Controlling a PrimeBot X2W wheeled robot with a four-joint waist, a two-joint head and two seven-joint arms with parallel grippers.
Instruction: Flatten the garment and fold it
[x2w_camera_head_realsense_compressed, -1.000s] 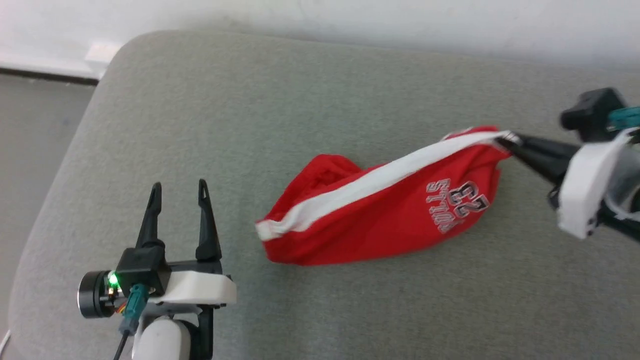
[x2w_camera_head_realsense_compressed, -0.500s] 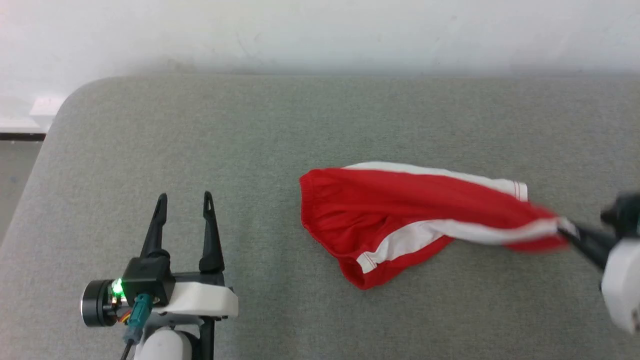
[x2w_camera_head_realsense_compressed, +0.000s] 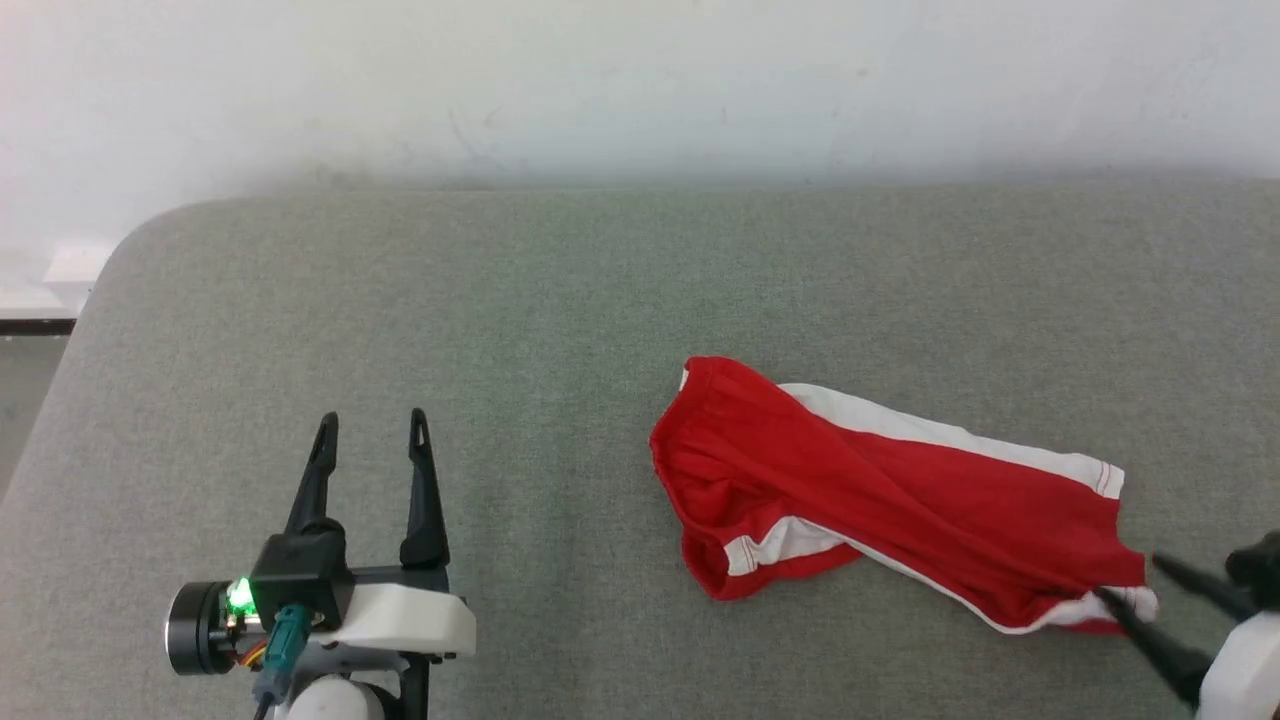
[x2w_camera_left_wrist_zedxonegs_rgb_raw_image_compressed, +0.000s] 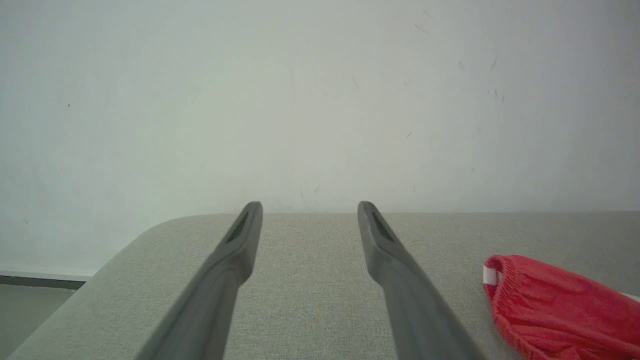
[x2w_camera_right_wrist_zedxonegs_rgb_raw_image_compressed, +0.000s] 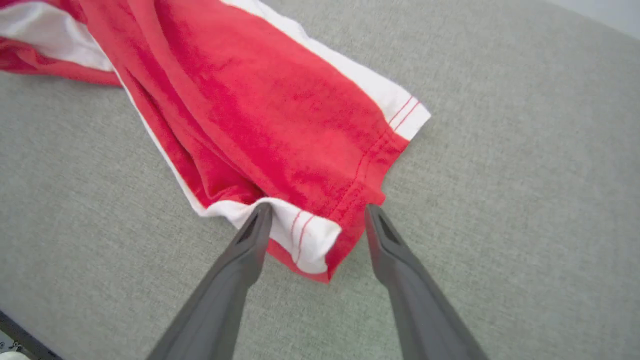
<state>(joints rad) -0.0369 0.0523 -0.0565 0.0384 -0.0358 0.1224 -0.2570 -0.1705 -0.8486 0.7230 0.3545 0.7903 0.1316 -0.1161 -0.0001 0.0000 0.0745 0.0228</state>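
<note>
Far left: a strip of floor (x2w_camera_head_realsense_compressed: 20, 400) and a pale skirting (x2w_camera_head_realsense_compressed: 40, 290) show past the rounded corner of the grey fabric surface (x2w_camera_head_realsense_compressed: 500, 300). A white wall (x2w_camera_head_realsense_compressed: 640, 80) stands behind it.

Left gripper (x2w_camera_head_realsense_compressed: 371, 425): it sits at the lower left over bare grey fabric, with a green lamp lit on its body. The two dark fingers (x2w_camera_head_realsense_compressed: 424, 500) are spread wide with nothing between them. The left wrist view confirms this: the left gripper (x2w_camera_left_wrist_zedxonegs_rgb_raw_image_compressed: 310, 207) has its fingers parted, with only the surface and wall in the gap. It is well apart from the garment.

The garment (x2w_camera_head_realsense_compressed: 900, 490): it lies on the grey surface, right of centre. It is not flat. The gathered waistband end (x2w_camera_left_wrist_zedxonegs_rgb_raw_image_compressed: 500, 275) points toward the left gripper and the leg hems point right. One white side stripe (x2w_camera_head_realsense_compressed: 950, 435) runs along the far edge. A second white stripe (x2w_camera_head_realsense_compressed: 780, 545) shows on the near side, where the cloth is twisted and bunched. No lettering faces up.

Right gripper (x2w_camera_head_realsense_compressed: 1132, 578): it sits at the lower right, at the garment's near hem corner. In the right wrist view the right gripper (x2w_camera_right_wrist_zedxonegs_rgb_raw_image_compressed: 318, 210) has its fingers spread apart. The white-and-red hem corner (x2w_camera_right_wrist_zedxonegs_rgb_raw_image_compressed: 310, 240) lies loose in the gap between them. The fingertips are at the cloth's edges; whether they touch it I cannot tell. The cloth is not pinched.
</note>
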